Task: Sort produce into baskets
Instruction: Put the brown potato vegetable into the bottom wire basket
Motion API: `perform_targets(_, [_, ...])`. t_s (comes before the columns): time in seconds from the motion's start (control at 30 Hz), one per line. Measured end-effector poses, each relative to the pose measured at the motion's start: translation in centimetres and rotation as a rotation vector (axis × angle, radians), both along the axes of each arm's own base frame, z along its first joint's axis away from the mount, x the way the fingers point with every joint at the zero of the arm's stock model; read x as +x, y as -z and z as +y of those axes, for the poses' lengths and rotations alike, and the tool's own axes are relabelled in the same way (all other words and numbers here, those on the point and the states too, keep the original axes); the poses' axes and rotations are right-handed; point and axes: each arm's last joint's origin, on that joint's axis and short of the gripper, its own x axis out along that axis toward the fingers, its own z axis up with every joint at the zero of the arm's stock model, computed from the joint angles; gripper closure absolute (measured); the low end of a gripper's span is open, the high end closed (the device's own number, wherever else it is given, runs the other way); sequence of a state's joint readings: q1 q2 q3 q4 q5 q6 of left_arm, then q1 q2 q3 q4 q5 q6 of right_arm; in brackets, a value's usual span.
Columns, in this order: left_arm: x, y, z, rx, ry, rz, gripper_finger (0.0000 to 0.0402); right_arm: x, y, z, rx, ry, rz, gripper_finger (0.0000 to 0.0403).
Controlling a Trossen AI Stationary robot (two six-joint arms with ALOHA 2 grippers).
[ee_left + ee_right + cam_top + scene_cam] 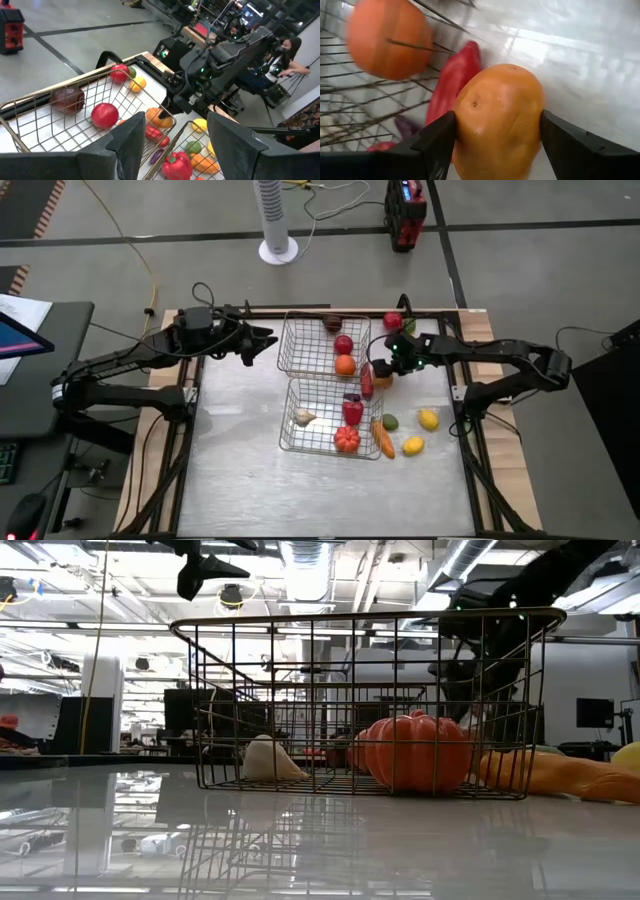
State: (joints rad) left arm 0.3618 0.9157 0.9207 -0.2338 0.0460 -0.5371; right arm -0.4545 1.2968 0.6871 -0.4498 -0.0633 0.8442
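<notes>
Two wire baskets stand mid-table. The far basket [300, 350] holds a dark red fruit [332, 323], a red apple [343, 345] and an orange [345, 365]. The near basket [318, 442] holds a white garlic [303, 417], a red pepper [352, 410] and an orange pumpkin [415, 752]. My right gripper [382, 373] is shut on an orange-yellow fruit [497, 120] just right of the far basket, beside a red chili [451, 87]. My left gripper [262, 342] is open and empty, raised at the far basket's left side; it also shows in the left wrist view [182, 145]. My right gripper pinches the orange-yellow fruit between its two fingers, one on each of its opposite sides [465, 125]. The fingers come slanting down from the table's right. The fruit sits just right of the red chili; whether it is clear of the table I cannot tell.
Loose on the table right of the near basket lie a carrot [383, 438], a green fruit [390, 422] and two yellow fruits [428, 419] [412, 445]. A red fruit [392, 321] and a green one [408, 327] lie at the far right. A person [287, 55] sits beyond the table.
</notes>
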Motion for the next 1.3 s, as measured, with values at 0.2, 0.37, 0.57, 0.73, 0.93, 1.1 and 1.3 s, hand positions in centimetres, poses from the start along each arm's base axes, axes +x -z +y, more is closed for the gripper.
perform_targets(0.2, [-0.1, 0.0, 0.0, 0.0, 0.0, -0.003, 0.02, 0.6, -2.9, -0.4, -0.054, -0.06, 0.062, 0.0112])
perform_targets(0.37, [-0.1, 0.0, 0.0, -0.001, 0.0, -0.002, 0.02, 0.5, -5.5, -0.7, -0.124, -0.019, 0.15, 0.0112])
perform_targets(0.57, [-0.1, 0.0, 0.0, -0.008, -0.002, -0.005, 0.02, 0.7, -9.5, -0.1, -0.145, -0.094, 0.202, 0.0112])
perform_targets(0.73, [-0.1, 0.0, 0.0, -0.008, -0.002, -0.005, 0.02, 1.2, -13.0, 1.4, -0.104, -0.345, 0.121, 0.0112])
perform_targets(0.93, [-0.1, -0.1, 0.0, 0.004, -0.022, -0.01, 0.02, 3.0, -15.1, 3.7, -0.085, -0.614, -0.107, 0.0112])
perform_targets(1.1, [-0.1, -0.1, 0.1, 0.009, -0.032, -0.009, 0.02, 4.4, -15.6, 6.1, -0.154, -0.737, -0.208, 0.0112])
perform_targets(1.3, [-0.1, -0.1, 0.1, 0.011, -0.031, -0.009, 0.02, 5.0, -15.8, 8.3, -0.223, -0.781, -0.221, 0.0094])
